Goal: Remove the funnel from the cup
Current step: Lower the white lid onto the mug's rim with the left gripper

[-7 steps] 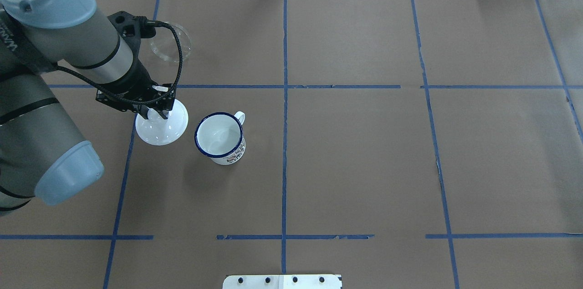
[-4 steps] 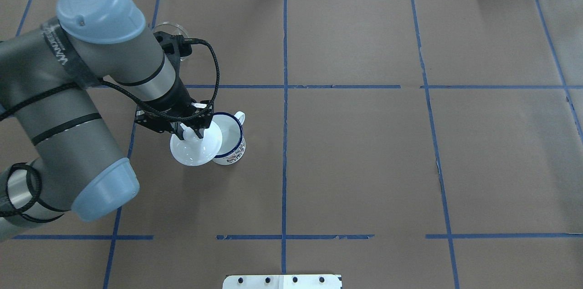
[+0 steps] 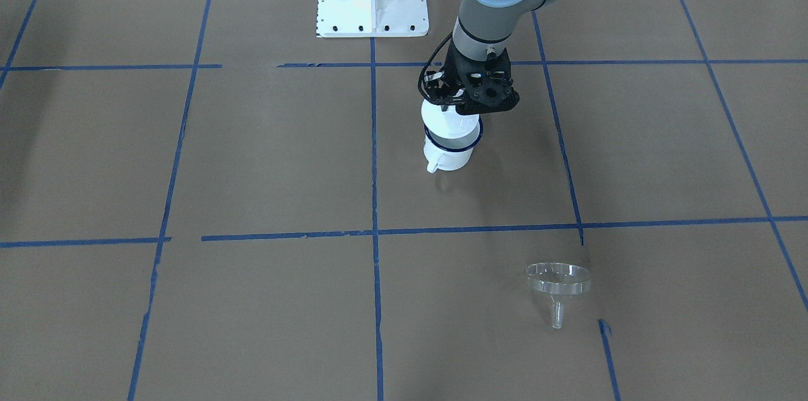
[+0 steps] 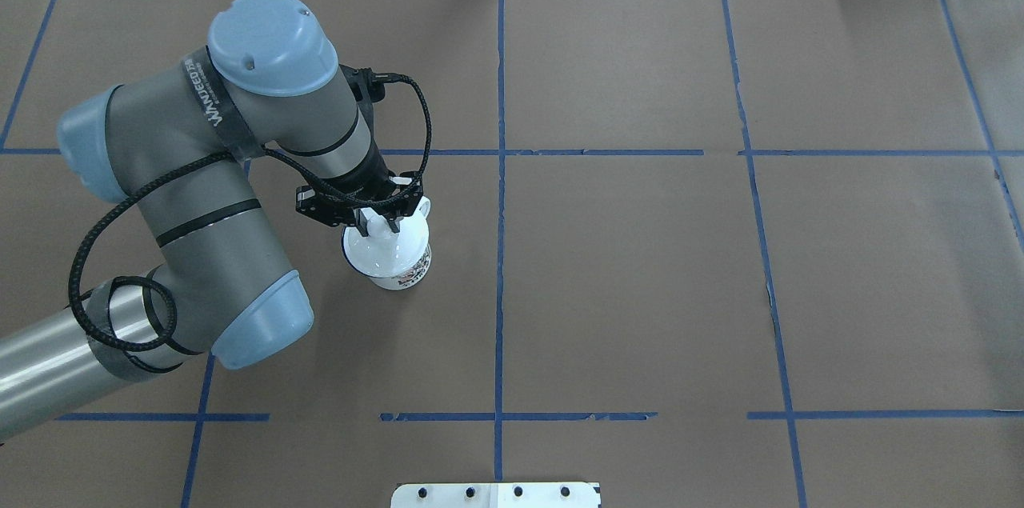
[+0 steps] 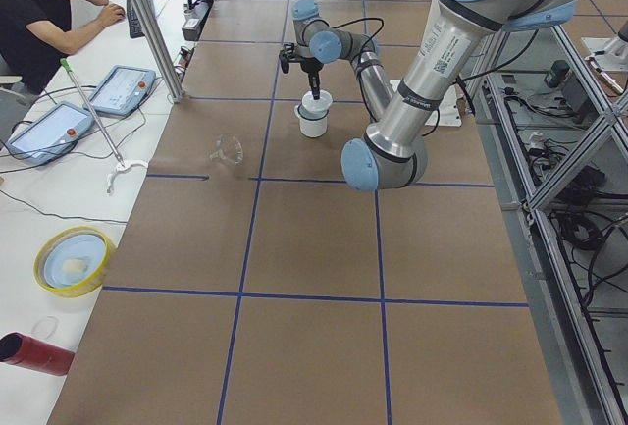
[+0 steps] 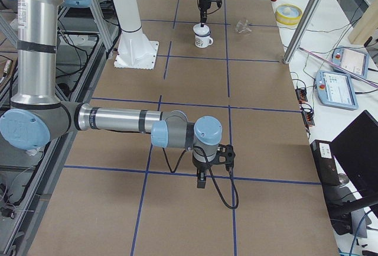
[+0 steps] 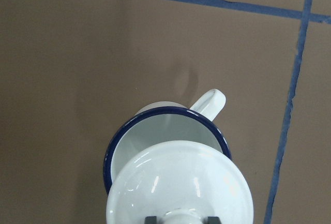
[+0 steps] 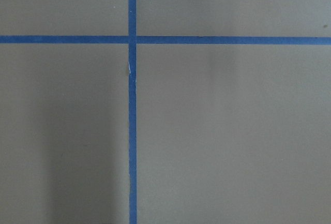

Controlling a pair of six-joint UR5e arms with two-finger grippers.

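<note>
White enamel with a dark blue rim, the cup (image 3: 449, 158) stands upright on the brown paper (image 3: 252, 155), its loop handle turned away from the robot. The funnel (image 3: 558, 281) is not in it: the clear piece lies on the paper well apart from the cup, on the far side from the robot's base. We cannot tell from its glassy outline exactly how it rests.

Directly above the cup's mouth the left gripper (image 4: 378, 230) is clenched on the knob of a round white domed lid (image 7: 181, 188), a finger on either side of it. The lid overlaps the mouth but is off-centre, leaving a crescent of the inside open on the handle side. We cannot tell whether it touches the rim.

The right gripper (image 6: 201, 182) hangs far from the cup, over a crossing of blue tape, and we cannot tell whether its fingers are parted.

We judge the funnel's removal done, so the risks lie with the lid. Lowered off-centre, its edge could catch the rim and tip or push the light cup. A smooth knob in a narrow pinch could slip, dropping the lid. A sideways withdrawal before release could drag the cup along.
</note>
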